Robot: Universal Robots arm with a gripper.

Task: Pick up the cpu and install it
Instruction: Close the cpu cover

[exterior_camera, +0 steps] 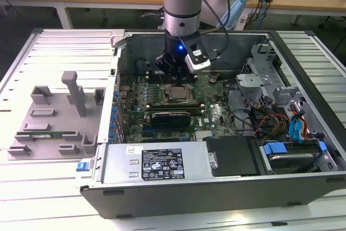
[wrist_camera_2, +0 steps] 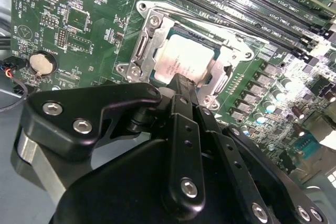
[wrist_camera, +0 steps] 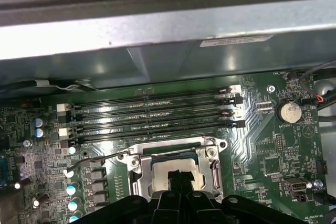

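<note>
Item: small flat square cpu [wrist_camera_2: 181, 60] with a silvery-grey metal top. It lies flat inside the silver metal socket frame [wrist_camera_2: 137, 51], so I judge the seating done. My black gripper [wrist_camera: 178, 177] hangs just above that frame, fingertips drawn together and holding nothing. Whether the frame is latched, I cannot tell.

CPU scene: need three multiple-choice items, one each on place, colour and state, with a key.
1. Where is the cpu?
A) in the socket on the motherboard
B) on the grey tray beside the case
C) on the power supply

2. What colour is the motherboard?
A) red
B) green
C) white

3. How is the computer case?
A) shut, panel on
B) open, insides showing
C) sealed in a box

Key:
1 A: its silvery top sits inside the metal socket frame, below the end effector.
2 B: the board is green in every view.
3 B: the exterior view looks straight onto the board.
</note>
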